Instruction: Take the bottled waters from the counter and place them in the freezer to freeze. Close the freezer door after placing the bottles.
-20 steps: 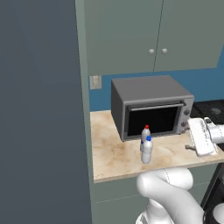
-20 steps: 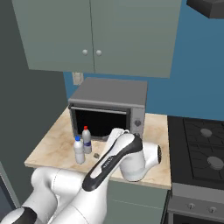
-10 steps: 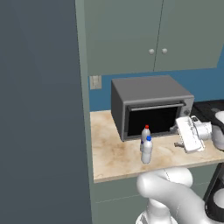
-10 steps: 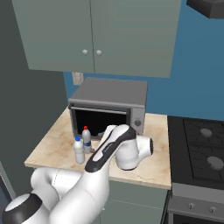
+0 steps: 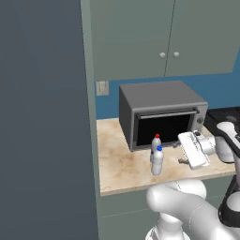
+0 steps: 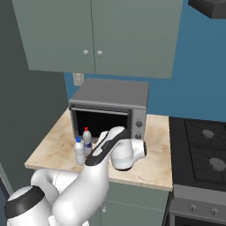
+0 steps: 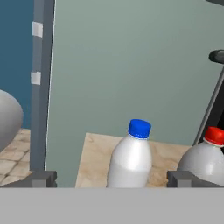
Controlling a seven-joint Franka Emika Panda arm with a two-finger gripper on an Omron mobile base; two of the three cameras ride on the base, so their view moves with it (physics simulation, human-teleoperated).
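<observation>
Two bottled waters stand close together on the beige counter (image 5: 117,164) in front of the grey oven. The blue-capped bottle (image 5: 158,161) (image 6: 79,152) is nearer the counter's front edge. The red-capped bottle (image 5: 155,143) (image 6: 87,140) is just behind it. My gripper (image 5: 178,153) is level with them, a short way to their right, pointing at them, open and holding nothing. In the hand view the blue-capped bottle (image 7: 131,157) stands between the fingertips of the gripper (image 7: 111,178), farther off. The red-capped bottle (image 7: 205,159) is off to the right. The freezer (image 5: 42,117) is the tall dark grey mass at left. I cannot make out its door.
A grey oven (image 5: 159,112) with a shut dark glass door stands on the counter right behind the bottles. Grey-green wall cabinets (image 6: 97,35) hang above. A black stove (image 6: 203,150) adjoins the counter on the right. A grey-green panel (image 5: 86,93) separates counter and freezer.
My gripper has swung left across the counter, from near its right end to just beside the bottles. It stays open. The bottles have not moved.
</observation>
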